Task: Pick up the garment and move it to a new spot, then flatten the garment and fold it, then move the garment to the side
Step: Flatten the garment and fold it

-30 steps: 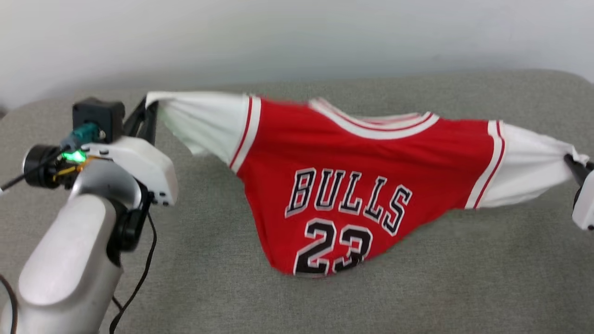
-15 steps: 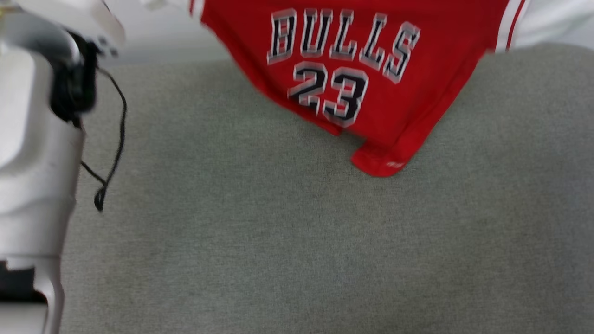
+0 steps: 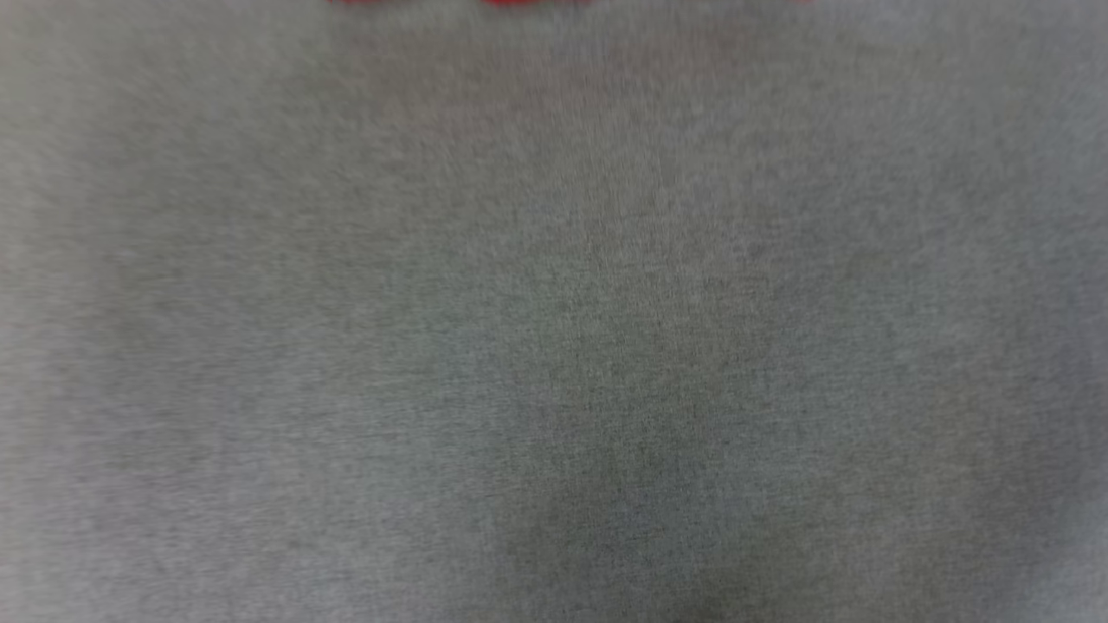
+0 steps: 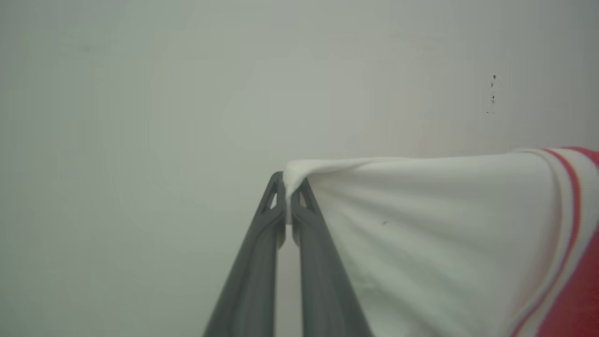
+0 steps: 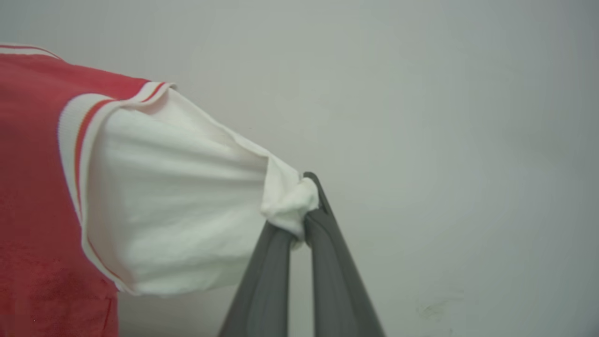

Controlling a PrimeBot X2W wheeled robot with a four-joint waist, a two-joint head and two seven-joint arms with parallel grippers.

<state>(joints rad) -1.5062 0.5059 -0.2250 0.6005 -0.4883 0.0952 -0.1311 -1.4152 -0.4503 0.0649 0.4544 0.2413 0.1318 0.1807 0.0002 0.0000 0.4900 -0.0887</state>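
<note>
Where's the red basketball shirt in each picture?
Head view: the red basketball jersey with white sleeves is a blurry red sliver at the top edge.
Left wrist view: its white sleeve spreads across the right, pinched at centre by the left gripper.
Right wrist view: red body at left, sleeve reaching the centre, pinched by the right gripper.
Shared landmark: the red-and-white striped trim, in both wrist views.

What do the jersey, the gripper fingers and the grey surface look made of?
Jersey: soft knit fabric, matte; it stretches and wrinkles where pinched, with ribbed striped trim. Likely polyester or cotton, can't tell.
Fingers: dark grey rigid plastic, matte, moulded cutouts near tips; possibly rubbery.
Surface: grey-green woven upholstery cloth, matte, fine heathered weave, blurred.
</note>
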